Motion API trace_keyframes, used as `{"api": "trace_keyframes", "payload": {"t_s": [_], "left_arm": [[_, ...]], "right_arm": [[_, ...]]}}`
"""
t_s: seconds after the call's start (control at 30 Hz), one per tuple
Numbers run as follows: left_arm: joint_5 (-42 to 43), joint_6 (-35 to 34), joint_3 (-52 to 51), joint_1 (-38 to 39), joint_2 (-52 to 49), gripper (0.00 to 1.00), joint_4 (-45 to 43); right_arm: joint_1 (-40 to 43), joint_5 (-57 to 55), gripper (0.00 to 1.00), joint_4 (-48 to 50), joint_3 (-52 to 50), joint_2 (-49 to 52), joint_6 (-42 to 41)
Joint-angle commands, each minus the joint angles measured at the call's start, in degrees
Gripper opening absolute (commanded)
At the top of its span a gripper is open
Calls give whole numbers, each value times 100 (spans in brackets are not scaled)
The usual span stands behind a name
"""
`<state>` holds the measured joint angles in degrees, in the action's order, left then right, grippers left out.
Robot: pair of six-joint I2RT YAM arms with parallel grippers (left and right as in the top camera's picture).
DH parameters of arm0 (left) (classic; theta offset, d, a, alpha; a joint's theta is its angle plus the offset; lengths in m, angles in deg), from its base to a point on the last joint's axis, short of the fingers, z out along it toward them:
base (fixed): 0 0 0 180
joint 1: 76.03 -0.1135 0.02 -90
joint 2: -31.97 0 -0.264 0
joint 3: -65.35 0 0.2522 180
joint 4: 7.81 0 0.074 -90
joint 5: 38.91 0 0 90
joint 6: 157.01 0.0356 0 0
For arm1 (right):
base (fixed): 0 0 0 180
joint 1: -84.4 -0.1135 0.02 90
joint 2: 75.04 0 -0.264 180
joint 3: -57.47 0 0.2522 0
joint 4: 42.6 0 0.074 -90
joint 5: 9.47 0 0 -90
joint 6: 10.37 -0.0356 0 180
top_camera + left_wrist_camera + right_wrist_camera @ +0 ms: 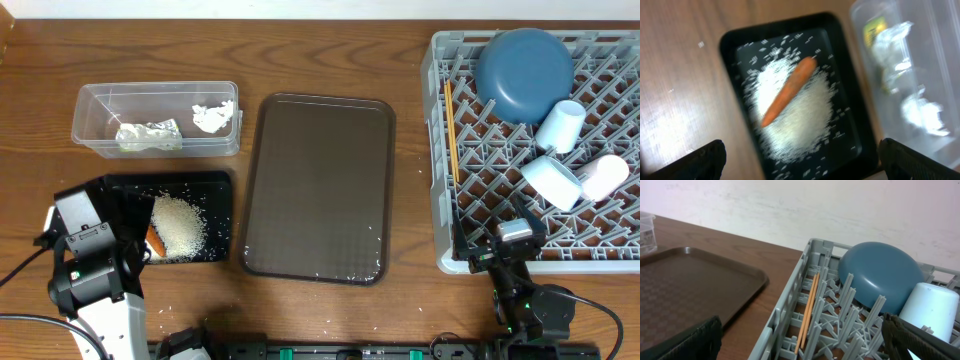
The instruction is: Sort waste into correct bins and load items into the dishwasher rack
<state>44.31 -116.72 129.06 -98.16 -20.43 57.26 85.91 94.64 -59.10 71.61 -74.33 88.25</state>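
Left gripper (805, 162): jaws spread wide, nothing between them, hanging above the black tray (730, 40). Right gripper (802, 342): jaws equally wide and empty, raised over the near edge of the dishwasher rack (440, 150).

All positions are given from the brown serving tray (315, 190). The black tray lies just off its near left corner and takes the food waste: the rice heap (180, 228) with the carrot (787, 92) lying across it. The clear tub (90, 110), off the far left corner, takes the dry waste: crumpled foil (148, 135), tissue (212, 117) and yellow-green wrapper (875, 27).

The rack stands to the tray's right. The dark blue bowl (523, 70) leans mouth-down on the pegs, presumably to drain. The chopsticks (451, 130) lie in a channel along the side nearest the tray. The light blue cup (551, 180) and white cups (561, 124) lie tipped among the pegs.

Sorting and loading appear complete, apart from stray grains on the serving tray's near edge.
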Motion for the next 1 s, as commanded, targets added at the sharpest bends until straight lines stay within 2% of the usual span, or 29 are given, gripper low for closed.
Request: {"api": "trace_keyframes", "payload": {"t_s": [0.0,0.03,0.1,0.23,0.33,0.57,0.7,0.87,0.97], "left_arm": [[37,13,2,-24,-46,100,195],[140,44,0,-2,-66,100,201],[179,542,-15,170,-76,100,149],[186,2516,-258,920,186,100,-481],[188,3447,-706,1506,673,100,-1150],[201,3895,-2181,2194,1921,100,-2662],[601,4409,-3158,2258,2498,100,-3624],[815,4435,-4170,2258,3272,100,-4382],[929,4435,-4527,2258,3403,100,-4787]], "right_arm": [[70,-55,99,-26,-7,-39,68],[72,-55,99,-28,-7,-39,68],[72,-55,99,-28,-7,-39,68],[72,-55,99,-28,-7,-39,68],[72,-55,99,-28,-7,-39,68],[72,-55,99,-28,-7,-39,68],[72,-55,99,-26,-7,-39,68],[72,-55,99,-26,-7,-39,68],[70,-55,99,-28,-7,-39,68]]}}
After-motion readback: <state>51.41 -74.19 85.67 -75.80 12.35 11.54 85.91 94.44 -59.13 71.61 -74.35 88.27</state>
